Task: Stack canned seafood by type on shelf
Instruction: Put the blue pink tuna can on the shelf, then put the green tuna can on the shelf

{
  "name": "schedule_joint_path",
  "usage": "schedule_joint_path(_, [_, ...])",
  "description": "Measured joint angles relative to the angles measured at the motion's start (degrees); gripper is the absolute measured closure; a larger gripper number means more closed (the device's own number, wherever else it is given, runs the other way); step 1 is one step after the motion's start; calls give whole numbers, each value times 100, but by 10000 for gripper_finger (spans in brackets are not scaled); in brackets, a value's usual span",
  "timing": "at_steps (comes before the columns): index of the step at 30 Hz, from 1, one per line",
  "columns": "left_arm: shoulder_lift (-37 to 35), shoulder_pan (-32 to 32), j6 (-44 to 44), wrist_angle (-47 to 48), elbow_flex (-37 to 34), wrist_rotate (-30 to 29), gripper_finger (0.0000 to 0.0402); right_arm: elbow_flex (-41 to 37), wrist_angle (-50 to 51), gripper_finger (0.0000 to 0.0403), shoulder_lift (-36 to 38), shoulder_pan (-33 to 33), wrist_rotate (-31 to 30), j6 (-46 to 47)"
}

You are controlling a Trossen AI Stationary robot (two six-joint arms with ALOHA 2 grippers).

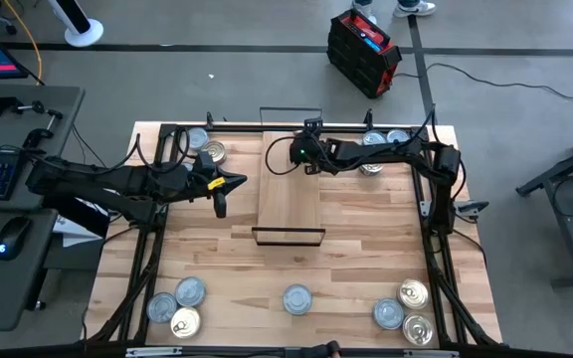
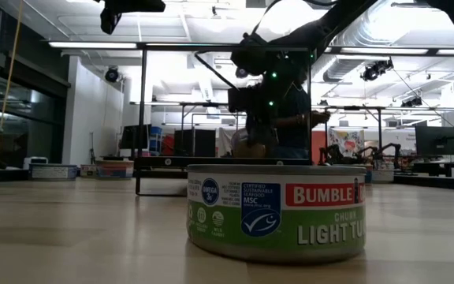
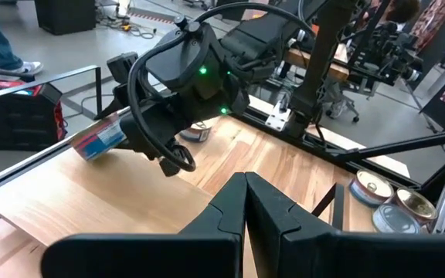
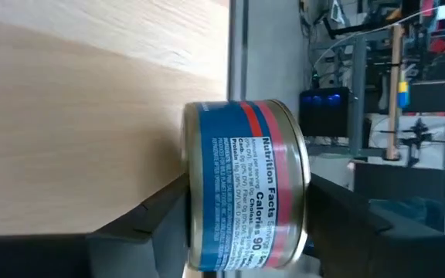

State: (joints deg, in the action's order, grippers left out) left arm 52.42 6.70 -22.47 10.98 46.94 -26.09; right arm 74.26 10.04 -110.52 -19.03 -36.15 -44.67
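While right pincer (image 4: 246, 208) pinches blue tin (image 4: 246, 185) over shelf (image 1: 288, 194), shelf bare below. Some other tins close by. Left pincer (image 3: 246, 197) pressed shut, waiting near.

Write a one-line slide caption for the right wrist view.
Right gripper grips a blue-and-red-labelled tin by its flat ends, just above the light-wood shelf near its wire end frame.

Green-labelled tuna tin (image 2: 277, 213) close on tabletop (image 2: 77, 237); black-framed shelf (image 2: 211, 166) behind; arms overhead.
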Motion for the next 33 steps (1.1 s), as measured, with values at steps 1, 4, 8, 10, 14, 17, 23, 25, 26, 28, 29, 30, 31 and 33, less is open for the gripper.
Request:
schedule_joint_path(1, [0,0,-1,0,0,0,401,-4,72,179,-8,2,12,40])
schedule_joint_path(4, [0,0,-5,0,0,0,401,-9,277,171,-17,2,80,241])
schedule_joint_path(8, [0,0,-38,0,0,0,401,-9,577,168,-17,2,180,543])
schedule_joint_path(10, [0,0,-38,0,0,0,401,-9,641,168,-11,7,180,730])
schedule_joint_path(14, [0,0,-37,0,0,0,401,-9,779,167,41,19,227,1003])
schedule_joint_path(17, [0,0,-36,2,0,0,401,-9,814,166,137,33,202,975])
schedule_joint_path(23, [0,0,-36,70,0,0,401,-9,861,166,566,33,323,994])
schedule_joint_path(25, [0,0,-33,92,0,0,401,-9,874,167,776,32,457,1083])
schedule_joint_path(26, [0,0,-33,104,0,0,401,-9,925,167,911,31,550,1236])
schedule_joint_path(28, [0,0,-33,109,0,0,401,-7,1083,167,1200,31,780,1722])
schedule_joint_path(29, [0,2,-33,117,0,2,401,-7,1239,167,1354,31,897,2069])
schedule_joint_path(30, [0,2,-34,132,0,2,401,-7,1431,167,1487,22,994,2440])
schedule_joint_path(31, [0,2,-33,147,0,1,401,-7,1649,169,1618,9,1087,2819])
schedule_joint_path(33, [0,2,-25,180,0,2,401,-7,2187,179,1856,-13,1319,3634])
